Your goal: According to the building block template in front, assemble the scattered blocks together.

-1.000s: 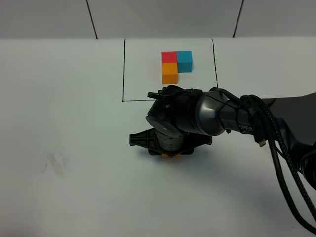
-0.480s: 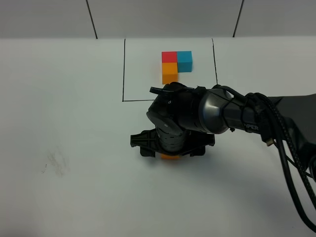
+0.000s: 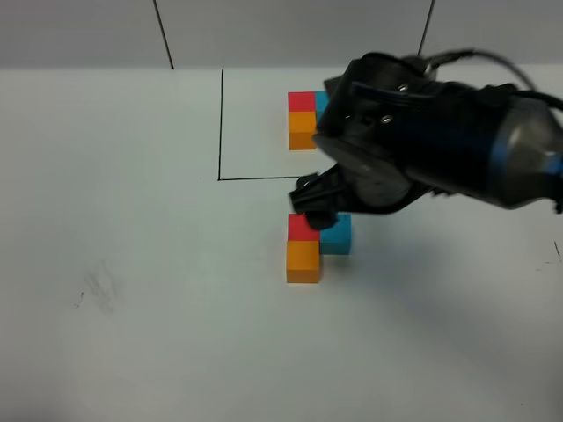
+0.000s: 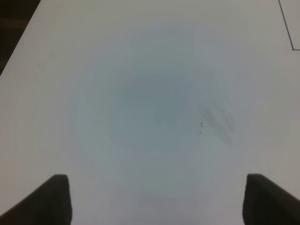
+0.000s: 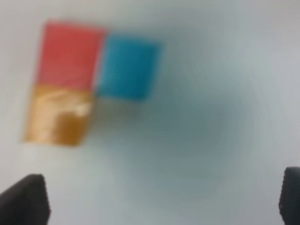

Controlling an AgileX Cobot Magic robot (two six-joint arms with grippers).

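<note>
- So the three loose matte cubes sit joined in an L on the white table [image 3: 132, 334]: small red cube [image 3: 302, 228] at the corner, sky-blue cube [image 3: 337, 236] touching it at 3 o'clock, orange cube [image 3: 303, 262] touching it at 6 o'clock.
- The template cluster of red, sky-blue and orange cubes [image 3: 302, 121] is at 12 o'clock from them, inside the thin black drawn rectangle [image 3: 220, 123] (its blue cube is mostly hidden by the arm).
- The right gripper [image 5: 164, 199] hangs above the table with its dark fingers [image 5: 23, 199] spread wide and nothing between them. In its blurry wrist view the L cluster lies clear of both fingers.
- In the high view the bulky black right arm [image 3: 440, 149] covers the rectangle's right side and overlaps the loose red and blue cubes' far edge.
- The left gripper [image 4: 157, 199] is wide too, holding nothing, over bare table with a faint grey smudge [image 4: 218, 119].
</note>
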